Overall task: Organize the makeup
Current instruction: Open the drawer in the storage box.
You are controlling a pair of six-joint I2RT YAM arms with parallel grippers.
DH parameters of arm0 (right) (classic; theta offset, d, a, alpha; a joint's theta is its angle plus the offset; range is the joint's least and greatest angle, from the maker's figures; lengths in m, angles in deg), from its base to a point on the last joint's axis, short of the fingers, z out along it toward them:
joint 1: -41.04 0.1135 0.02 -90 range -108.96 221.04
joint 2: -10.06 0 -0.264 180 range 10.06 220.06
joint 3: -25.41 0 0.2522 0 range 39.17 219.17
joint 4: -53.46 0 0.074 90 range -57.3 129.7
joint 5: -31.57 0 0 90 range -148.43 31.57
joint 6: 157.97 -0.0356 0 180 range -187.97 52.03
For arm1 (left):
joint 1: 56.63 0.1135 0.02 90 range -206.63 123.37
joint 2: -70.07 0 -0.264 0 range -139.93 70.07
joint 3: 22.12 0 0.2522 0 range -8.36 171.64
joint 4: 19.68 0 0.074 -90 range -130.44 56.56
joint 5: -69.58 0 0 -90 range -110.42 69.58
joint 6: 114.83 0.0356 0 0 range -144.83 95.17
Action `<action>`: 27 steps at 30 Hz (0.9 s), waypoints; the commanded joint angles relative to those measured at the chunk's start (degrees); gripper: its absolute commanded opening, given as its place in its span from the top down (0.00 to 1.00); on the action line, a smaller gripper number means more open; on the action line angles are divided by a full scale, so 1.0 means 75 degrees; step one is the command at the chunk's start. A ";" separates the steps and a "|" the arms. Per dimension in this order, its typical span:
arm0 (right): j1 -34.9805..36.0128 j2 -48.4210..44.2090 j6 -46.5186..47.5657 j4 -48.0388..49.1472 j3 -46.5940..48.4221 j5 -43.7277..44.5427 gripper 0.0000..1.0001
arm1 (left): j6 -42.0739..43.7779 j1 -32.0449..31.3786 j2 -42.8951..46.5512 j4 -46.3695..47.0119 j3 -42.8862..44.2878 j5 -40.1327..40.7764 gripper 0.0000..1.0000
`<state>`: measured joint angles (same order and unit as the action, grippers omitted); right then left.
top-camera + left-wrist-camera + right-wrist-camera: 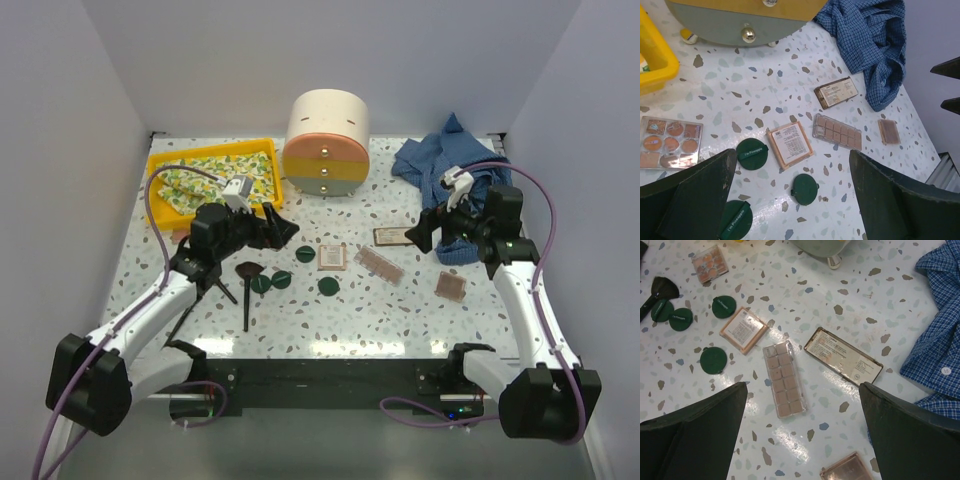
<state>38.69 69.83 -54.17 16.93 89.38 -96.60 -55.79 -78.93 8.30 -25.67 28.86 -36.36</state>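
Observation:
The makeup lies spread over the speckled table. Pink-brown palettes sit in the middle: a square one [332, 257] [790, 144], a long gridded one [379, 264] [784, 379], a labelled one [391, 236] [842, 356] and a coppery one [451, 286] [847, 469]. Dark green discs [327, 286] [805, 189] [714, 360] lie left of them. A fan-headed brush [248, 272] [662, 288] and a second thin brush [222, 290] lie by the left arm. My left gripper [285, 230] [792, 152] hovers open above the discs, holding nothing. My right gripper [425, 232] [802, 387] hangs open over the labelled palette.
A round drawer unit [327, 143] with brass knobs stands at the back centre. A yellow tray [210, 150] holding a leaf-patterned cloth [200, 182] sits at the back left. A crumpled blue checked cloth [445, 160] [937, 340] lies at the back right.

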 commanded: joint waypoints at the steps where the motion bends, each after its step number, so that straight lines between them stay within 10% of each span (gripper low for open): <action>1: -0.0003 -0.0035 0.0093 0.0082 0.0148 -0.0359 0.02 | -0.0419 -0.0202 -0.0258 0.1025 0.0276 0.0040 0.00; 27: -0.0015 0.0000 0.0093 0.0152 0.0078 -0.0324 0.01 | -0.0688 -0.0553 -0.1254 0.1776 0.0757 -0.0077 0.00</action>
<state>38.69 69.85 -54.17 16.93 89.38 -97.23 -60.25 -82.54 -0.10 -16.73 31.52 -36.54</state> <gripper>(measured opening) 0.986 0.997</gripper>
